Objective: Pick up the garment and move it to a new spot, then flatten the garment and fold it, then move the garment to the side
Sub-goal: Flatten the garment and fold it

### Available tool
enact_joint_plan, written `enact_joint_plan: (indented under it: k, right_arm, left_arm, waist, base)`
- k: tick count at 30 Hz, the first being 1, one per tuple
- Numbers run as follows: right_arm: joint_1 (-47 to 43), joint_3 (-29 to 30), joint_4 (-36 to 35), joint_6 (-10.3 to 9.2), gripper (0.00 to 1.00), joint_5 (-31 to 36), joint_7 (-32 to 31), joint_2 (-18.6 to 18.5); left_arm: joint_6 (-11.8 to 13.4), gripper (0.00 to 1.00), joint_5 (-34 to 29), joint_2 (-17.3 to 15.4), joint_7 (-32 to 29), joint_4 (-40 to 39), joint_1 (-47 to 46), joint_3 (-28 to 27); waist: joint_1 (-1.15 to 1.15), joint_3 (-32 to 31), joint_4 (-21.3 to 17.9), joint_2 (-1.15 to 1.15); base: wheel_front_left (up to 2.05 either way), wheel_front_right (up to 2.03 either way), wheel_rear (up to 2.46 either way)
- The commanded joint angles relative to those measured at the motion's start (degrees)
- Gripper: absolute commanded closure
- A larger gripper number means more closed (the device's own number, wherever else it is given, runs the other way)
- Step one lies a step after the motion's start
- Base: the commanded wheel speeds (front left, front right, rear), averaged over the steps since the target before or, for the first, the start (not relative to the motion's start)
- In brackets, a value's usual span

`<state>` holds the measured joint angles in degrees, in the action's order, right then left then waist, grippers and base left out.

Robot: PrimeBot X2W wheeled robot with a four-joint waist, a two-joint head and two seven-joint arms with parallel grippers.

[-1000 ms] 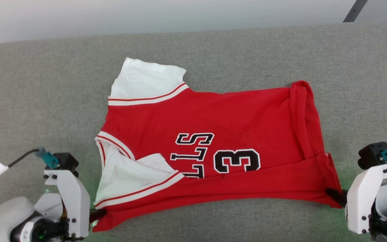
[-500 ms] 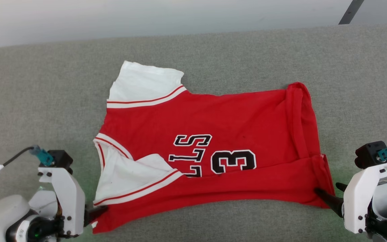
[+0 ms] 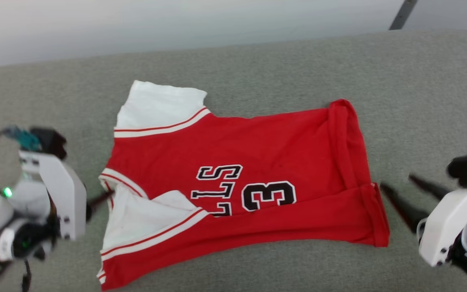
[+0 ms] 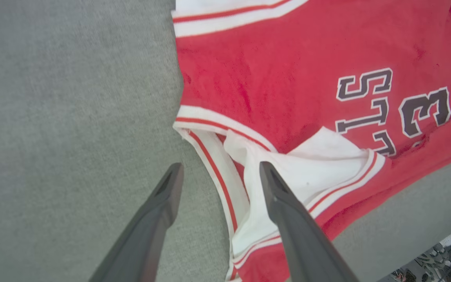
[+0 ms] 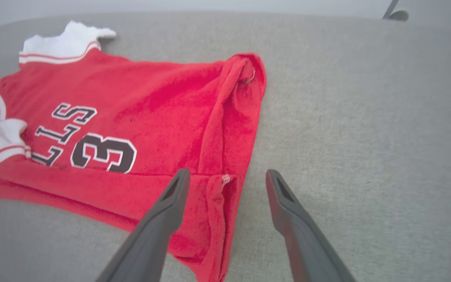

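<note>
A: Head view first. Where is the garment?

B: Mid-way across the grey fabric surface, neck to the left, hem to the right. It sits straight on the fabric, not in any container. The near long edge lies turned over the body and hides part of the lettering, so I judge the folding step is in hand with one fold laid.

A: And the arms?

B: The left gripper is just beside the neckline. The right gripper is just off the near right hem corner. Its fingers are spread wide and hold nothing.

A: Left wrist view?

B: The left gripper's fingers are wide apart and empty. One is over bare fabric, the other over the white near sleeve, with the striped collar between them. I cannot tell whether they touch the cloth.

A: Right wrist view?

B: The right gripper straddles the hem corner, one finger over red, one over grey.

A: Next move?

B: Probably another fold. Both fingers would need a fresh pinch on matching edges and an even lift, or the laid fold may slip open.
</note>
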<state>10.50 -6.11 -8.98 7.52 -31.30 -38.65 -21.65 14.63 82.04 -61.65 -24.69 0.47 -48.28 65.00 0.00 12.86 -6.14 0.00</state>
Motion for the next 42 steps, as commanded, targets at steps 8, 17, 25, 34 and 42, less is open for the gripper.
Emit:
enact_joint_plan:
  k: [8,17,25,34,42]
  right_arm:
    - [3.01,0.37,-3.66,-0.05,0.00,5.85,22.36,1.35]
    - [4.70,1.21,-4.32,-0.06,0.00,12.20,39.78,4.31]
    - [5.18,2.36,-4.90,-0.06,0.00,16.25,46.02,7.43]
    - [6.07,1.59,-4.46,-0.06,0.00,17.21,48.26,9.82]
    - [6.82,1.67,-4.14,-0.06,0.00,16.77,47.87,10.10]
  left_arm:
    - [-1.61,0.00,-5.86,3.14,3.40,5.58,-8.65,-3.21]
    - [-5.72,0.00,-10.46,6.36,4.30,14.37,-16.30,-4.25]
    - [-9.66,0.00,-13.66,9.16,1.97,23.86,-23.09,-3.67]
    - [-12.81,0.00,-15.80,10.75,-4.31,34.68,-28.43,-1.65]
    - [-14.43,0.00,-13.77,13.02,-12.56,41.95,-29.17,-0.14]
  waist:
    - [0.00,2.82,-4.26,0.00]
    - [0.00,7.34,-8.06,0.00]
    - [0.00,12.56,-10.85,0.00]
    - [0.00,16.84,-12.95,0.00]
    - [0.00,17.99,-13.17,0.00]
  base:
    - [0.00,0.00,0.00]
    - [0.00,0.00,0.00]
    - [0.00,0.00,0.00]
    - [0.00,0.00,0.00]
    - [0.00,0.00,0.00]
